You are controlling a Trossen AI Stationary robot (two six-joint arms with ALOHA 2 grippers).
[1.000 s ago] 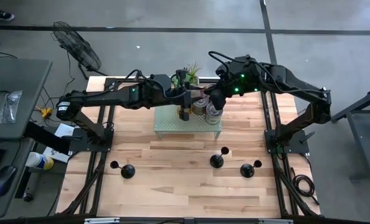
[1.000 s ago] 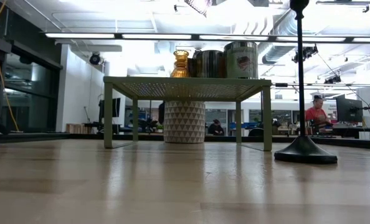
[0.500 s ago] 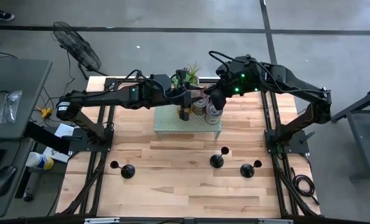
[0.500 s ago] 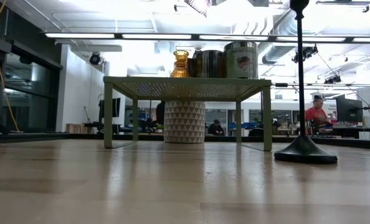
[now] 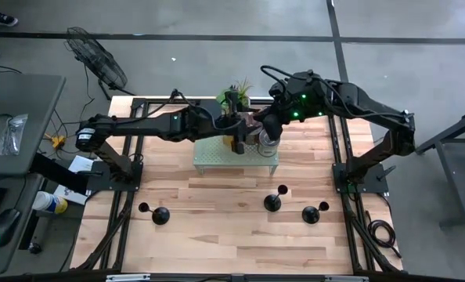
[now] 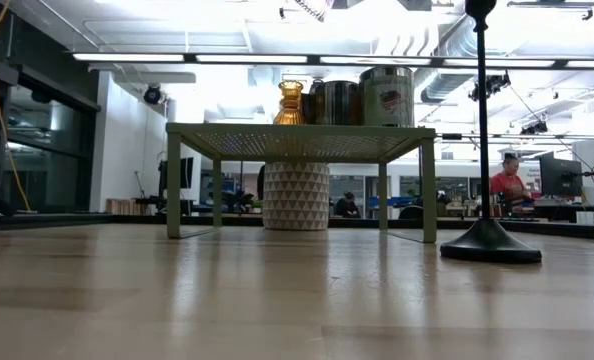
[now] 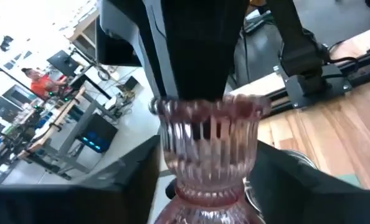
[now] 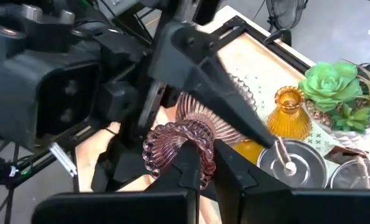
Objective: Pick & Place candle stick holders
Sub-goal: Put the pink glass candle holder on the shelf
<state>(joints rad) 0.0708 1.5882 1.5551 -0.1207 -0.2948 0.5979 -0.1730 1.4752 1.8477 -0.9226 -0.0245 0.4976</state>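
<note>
Pink ribbed glass holder (image 8: 184,138) is grasped, it seems, by the right gripper, while the left gripper (image 5: 239,129) is still closing around it. From the amber holder (image 5: 239,146) on the green stand (image 5: 209,154), three black holders (image 5: 273,203) stand around six o'clock on the table (image 5: 217,235).

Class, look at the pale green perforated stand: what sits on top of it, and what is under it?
On the pale green perforated stand: an amber-orange glass holder and silvery cylindrical holders. Beneath or behind it shows a white patterned pot; from above, both arms cover the rest.

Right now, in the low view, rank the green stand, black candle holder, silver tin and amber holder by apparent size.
1. green stand
2. black candle holder, though it stands nearer the camera, so its rank is unsure
3. silver tin
4. amber holder
</note>
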